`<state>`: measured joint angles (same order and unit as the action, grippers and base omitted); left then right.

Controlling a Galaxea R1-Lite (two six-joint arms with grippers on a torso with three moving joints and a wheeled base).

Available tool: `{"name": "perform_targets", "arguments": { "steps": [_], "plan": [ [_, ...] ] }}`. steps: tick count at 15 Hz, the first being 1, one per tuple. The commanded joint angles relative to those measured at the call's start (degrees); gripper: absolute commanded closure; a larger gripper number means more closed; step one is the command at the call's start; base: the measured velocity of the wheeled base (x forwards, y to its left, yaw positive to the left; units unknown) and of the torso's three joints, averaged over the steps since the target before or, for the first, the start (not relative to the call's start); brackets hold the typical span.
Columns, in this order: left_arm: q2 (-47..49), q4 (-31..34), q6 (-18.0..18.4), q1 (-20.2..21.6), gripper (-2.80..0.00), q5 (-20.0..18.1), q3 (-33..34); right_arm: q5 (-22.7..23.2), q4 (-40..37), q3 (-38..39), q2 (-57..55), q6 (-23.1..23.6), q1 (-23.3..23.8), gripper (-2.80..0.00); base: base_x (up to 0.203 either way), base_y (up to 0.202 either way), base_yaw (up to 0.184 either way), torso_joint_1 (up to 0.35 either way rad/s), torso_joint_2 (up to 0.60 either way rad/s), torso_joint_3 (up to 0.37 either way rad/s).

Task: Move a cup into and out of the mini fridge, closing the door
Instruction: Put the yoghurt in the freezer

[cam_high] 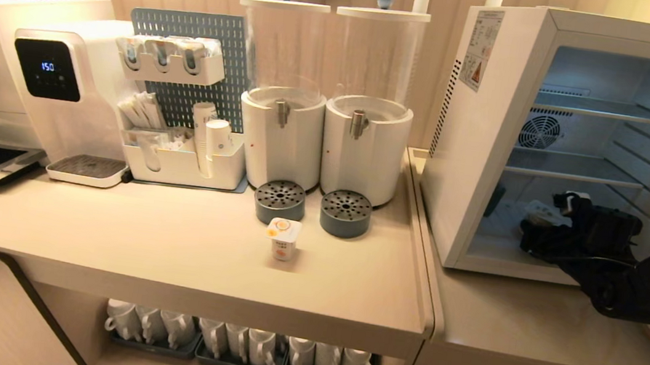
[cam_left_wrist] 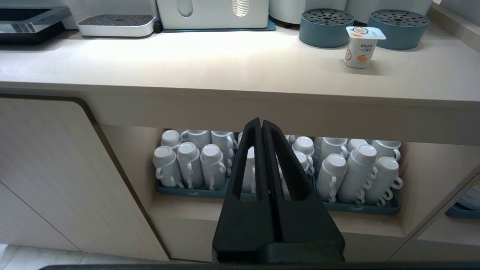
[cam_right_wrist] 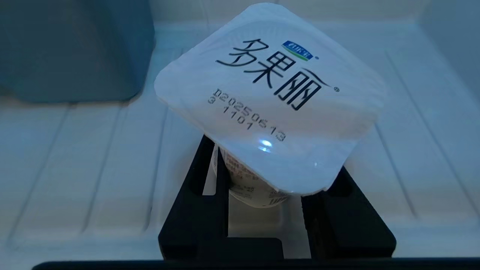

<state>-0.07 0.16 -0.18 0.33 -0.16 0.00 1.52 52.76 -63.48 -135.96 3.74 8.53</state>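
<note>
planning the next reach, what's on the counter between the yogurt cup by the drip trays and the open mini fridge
Nothing: in the head view the counter between the yogurt cup and the mini fridge is bare, apart from the seam where two counter sections meet.

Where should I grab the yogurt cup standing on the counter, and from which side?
Grip the yogurt cup by its side walls, below the square foil lid, coming in level from the front. It stands upright; the lid overhangs the narrower body, and drip trays crowd in behind.
</note>
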Motion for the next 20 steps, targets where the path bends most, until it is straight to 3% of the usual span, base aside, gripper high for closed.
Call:
{"name": "perform_targets", "arguments": {
  "steps": [1,10,15,16,20],
  "plan": [
    [0.07,0.02,0.0,0.02,0.0,-0.02,0.09,-0.68,-0.7,-2.54,-3.89,0.38,-0.07,0.0,0.0,0.0,0.0,0.0,0.0,0.0],
    [0.07,0.02,0.0,0.02,0.0,-0.02,0.09,-3.75,-6.4,-11.58,-9.23,0.41,-0.05,0.0,0.0,0.0,0.0,0.0,0.0,0.0],
    [0.07,0.02,0.0,0.02,0.0,-0.02,0.09,-4.15,-8.42,-12.55,-9.35,0.33,-0.07,0.0,0.0,0.0,0.0,0.0,0.0,0.0],
    [0.07,0.02,0.0,0.02,0.0,-0.02,0.11,-4.23,-8.26,-12.55,-9.47,0.3,-0.04,-2.8,0.0,0.0,0.0,0.0,0.0,0.0],
    [0.07,0.02,0.0,0.02,0.0,-0.02,0.09,-4.24,-8.11,-11.21,-7.9,0.3,-0.01,-2.8,0.0,0.0,0.0,0.0,0.0,0.0]
  ]
}}
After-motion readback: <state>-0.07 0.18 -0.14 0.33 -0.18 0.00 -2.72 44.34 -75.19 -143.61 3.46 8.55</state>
